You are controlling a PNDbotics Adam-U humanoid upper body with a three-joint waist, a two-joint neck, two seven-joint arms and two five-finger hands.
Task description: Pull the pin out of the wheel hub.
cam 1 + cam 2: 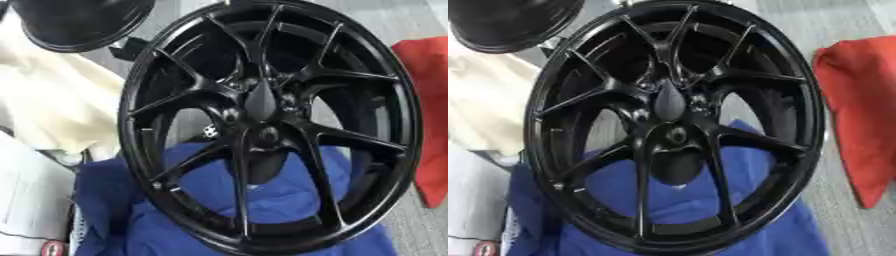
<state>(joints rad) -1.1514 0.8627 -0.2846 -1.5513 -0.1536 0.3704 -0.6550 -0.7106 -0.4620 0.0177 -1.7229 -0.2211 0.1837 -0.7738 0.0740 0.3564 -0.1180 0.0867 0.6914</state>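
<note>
While no robot hand shows in either view, the black wheel (269, 125) stands tilted on the blue cloth (262, 200), and a dark tapered pin (260, 100) sits at its hub, pointing towards the top of the picture; which arm is nearer, can't say

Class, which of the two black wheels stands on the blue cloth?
The large black spoked wheel filling the view; the other black wheel shows only partly at top left, above cream cloth.

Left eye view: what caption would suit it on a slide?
Black spoked wheel resting on blue cloth, red cloth at its right, no robot hand in sight.
</note>
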